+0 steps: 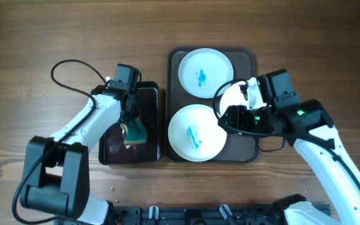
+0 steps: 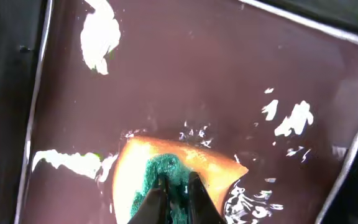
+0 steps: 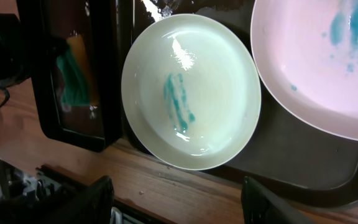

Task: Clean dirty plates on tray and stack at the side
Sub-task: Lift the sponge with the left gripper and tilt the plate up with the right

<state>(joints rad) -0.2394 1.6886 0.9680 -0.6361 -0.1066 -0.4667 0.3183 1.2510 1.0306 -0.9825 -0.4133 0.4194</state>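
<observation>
Three white plates with blue smears lie on the dark tray: the far plate, the near plate and the right plate. Two also show in the right wrist view, near plate, right plate. My left gripper is shut on the yellow-and-green sponge inside the small dark wet tray; the wrist view shows the fingers pinching the sponge. My right gripper is open and empty, hovering at the near plate's right edge; its fingers spread wide.
The small tray holds shiny liquid with white reflections. Bare wooden table surrounds both trays. A black rail runs along the table's front edge.
</observation>
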